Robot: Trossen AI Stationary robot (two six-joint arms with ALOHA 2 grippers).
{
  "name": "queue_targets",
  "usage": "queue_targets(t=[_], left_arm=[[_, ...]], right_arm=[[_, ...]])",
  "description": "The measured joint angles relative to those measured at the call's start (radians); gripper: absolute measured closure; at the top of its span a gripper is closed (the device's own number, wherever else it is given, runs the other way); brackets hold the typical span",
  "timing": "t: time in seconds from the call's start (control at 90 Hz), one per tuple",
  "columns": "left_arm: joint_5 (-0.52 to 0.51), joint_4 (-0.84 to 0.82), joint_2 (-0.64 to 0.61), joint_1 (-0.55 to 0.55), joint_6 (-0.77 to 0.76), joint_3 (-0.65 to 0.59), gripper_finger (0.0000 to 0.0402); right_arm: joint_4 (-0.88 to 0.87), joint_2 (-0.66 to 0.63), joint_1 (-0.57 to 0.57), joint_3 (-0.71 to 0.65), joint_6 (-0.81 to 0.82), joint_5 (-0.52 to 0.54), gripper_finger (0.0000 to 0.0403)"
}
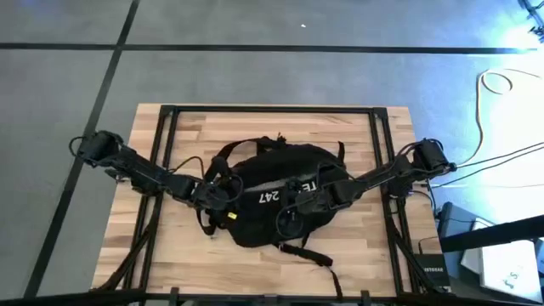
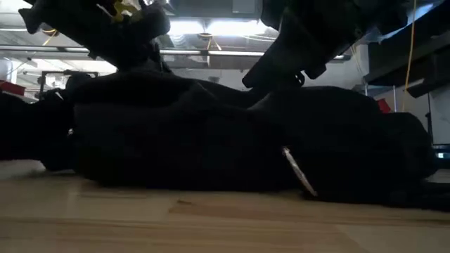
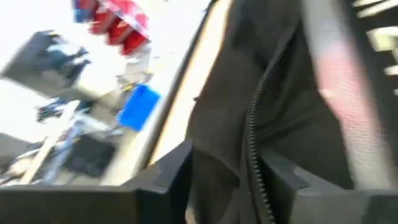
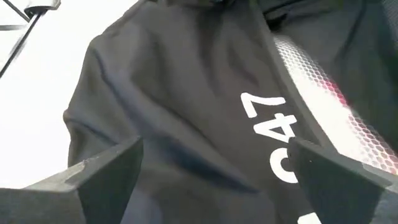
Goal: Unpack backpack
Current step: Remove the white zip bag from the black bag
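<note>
My left gripper (image 1: 223, 189) sits at the left edge of the backpack (image 1: 276, 208), and in its wrist view the two fingers stand apart with a fold of black fabric and a line of zipper (image 3: 256, 124) running down between them; I cannot tell whether they are pinching the cloth yet or just straddling it. My right gripper (image 1: 299, 202) is over the middle of the bag, beside the white "247" lettering (image 4: 273, 127), fingers spread wide with nothing between them but the fabric below. The backpack lies flat in the middle of the wooden table (image 1: 170, 246), straps trailing toward the near edge. I judge it soft and floppy: it will sag and fold rather than lift as one piece, and the smooth cloth may slide out of a shallow pinch. The zipper line looks like the sensible place to work, with the other claw pinning the body so it does not drag. The high view gives me both arms and the bag's outline but nothing of the fingers. The low view shows how plump the bag (image 2: 232, 140) sits, suggesting contents inside, while the wrist views alone show the zipper teeth and finger gaps.
</note>
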Motion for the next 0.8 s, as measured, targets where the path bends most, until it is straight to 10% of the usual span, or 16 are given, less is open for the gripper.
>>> queue_targets(t=[0.333, 0.8], left_arm=[[-0.19, 0.016, -0.049, -0.038, 0.022, 0.0, 0.0333], [-0.218, 0.012, -0.077, -0.051, 0.013, 0.0, 0.0338]], right_arm=[[-0.02, 0.0, 0.0, 0.0, 0.041, -0.085, 0.0023], [-0.018, -0.019, 0.0, 0.085, -0.256, 0.275, 0.0023]])
